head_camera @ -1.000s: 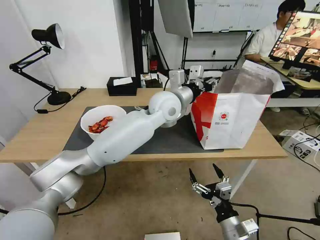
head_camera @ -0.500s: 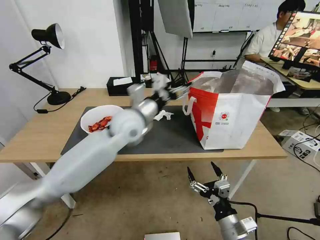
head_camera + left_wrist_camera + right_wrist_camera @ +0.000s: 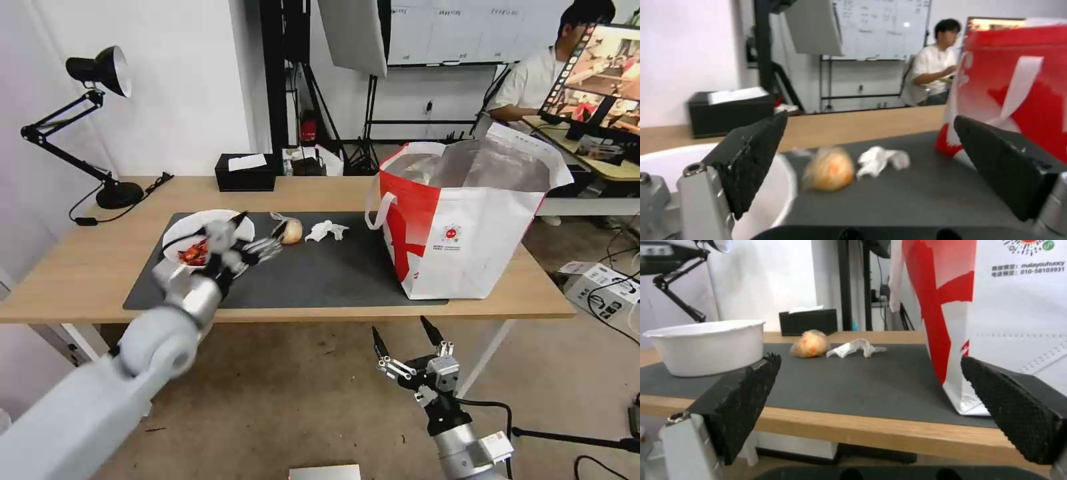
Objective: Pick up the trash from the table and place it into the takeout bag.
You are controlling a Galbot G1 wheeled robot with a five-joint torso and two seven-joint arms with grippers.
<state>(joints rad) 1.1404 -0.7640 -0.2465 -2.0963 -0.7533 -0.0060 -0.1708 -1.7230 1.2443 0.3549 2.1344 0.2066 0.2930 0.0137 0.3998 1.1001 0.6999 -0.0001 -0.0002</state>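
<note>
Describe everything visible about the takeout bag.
The takeout bag is a big white tote with red panels, a round red logo, printed text, silver foil lining and white strap handles. It stands upright with its mouth open, on the right end of the table, partly on the dark grey mat. Nothing else touches it.

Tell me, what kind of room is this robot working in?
Probably a robotics lab or test office rather than a home. A whiteboard stands on a frame by the back wall, a person sits at a monitor, and cables trail across the bare floor beside the light-wood table.
</note>
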